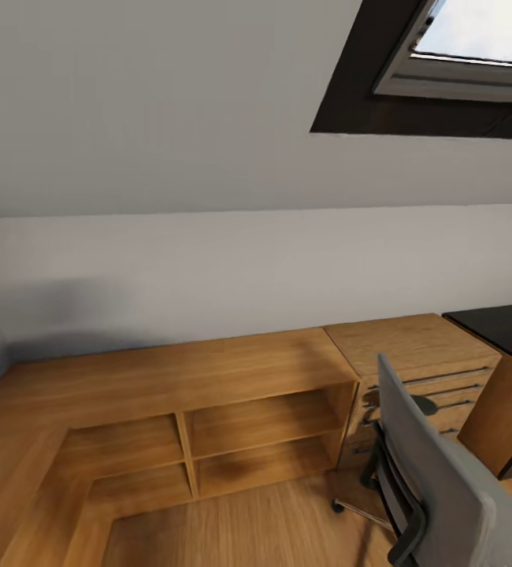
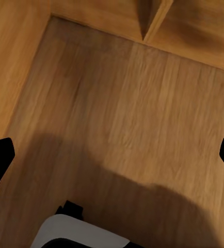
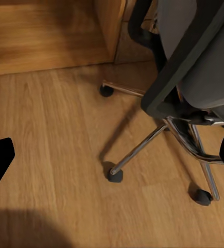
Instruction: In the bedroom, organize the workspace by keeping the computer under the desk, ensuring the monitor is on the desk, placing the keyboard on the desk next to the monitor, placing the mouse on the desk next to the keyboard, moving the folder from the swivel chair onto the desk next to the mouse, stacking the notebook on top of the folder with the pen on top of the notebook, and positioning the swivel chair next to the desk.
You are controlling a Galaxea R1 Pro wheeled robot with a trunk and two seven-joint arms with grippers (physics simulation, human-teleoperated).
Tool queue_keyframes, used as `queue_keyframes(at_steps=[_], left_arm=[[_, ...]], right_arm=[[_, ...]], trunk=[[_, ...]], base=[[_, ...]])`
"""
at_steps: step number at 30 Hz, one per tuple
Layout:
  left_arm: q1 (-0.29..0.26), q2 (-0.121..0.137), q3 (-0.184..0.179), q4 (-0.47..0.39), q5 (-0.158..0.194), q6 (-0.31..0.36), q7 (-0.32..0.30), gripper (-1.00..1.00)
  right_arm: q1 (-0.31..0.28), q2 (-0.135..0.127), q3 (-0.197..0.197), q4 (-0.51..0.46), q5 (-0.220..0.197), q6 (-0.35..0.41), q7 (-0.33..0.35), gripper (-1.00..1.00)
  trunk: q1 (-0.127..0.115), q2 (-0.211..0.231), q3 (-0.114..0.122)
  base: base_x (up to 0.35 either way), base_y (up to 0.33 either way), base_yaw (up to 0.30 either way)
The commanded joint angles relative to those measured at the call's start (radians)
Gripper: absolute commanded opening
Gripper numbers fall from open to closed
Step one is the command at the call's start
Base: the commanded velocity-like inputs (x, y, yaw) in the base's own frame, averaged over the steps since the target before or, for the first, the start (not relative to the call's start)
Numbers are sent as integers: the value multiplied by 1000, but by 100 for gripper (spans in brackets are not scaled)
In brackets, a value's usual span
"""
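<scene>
Head camera looks down at the swivel chair (image 1: 437,465); both wrist cameras face the floor (image 2: 122,119).

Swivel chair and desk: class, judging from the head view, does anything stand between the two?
No. The oak drawer unit stands against the wall beside the black desk, pressed against the desk's side. The chair's back faces the camera, hiding its seat. A low open shelf lies further left.
</scene>
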Motion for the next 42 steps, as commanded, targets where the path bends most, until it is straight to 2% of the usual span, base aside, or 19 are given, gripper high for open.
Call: queue_keyframes(at_steps=[1,14,42], left_arm=[[-1,1,-7,0,10,-4,0,100],[-1,1,-7,0,10,-4,0,100],[-1,1,-7,0,11,-4,0,100]], right_arm=[[-1,0,9,2,1,-3,-8,100],[-1,-1,9,2,1,-2,-8,100],[-1,-1,7,2,0,-3,-8,100]], trunk=[[1,-1,-1],[1,-1,-1],[1,-1,-37]], base=[[132,242,-252],[130,143,-252],[10,6,-176]])
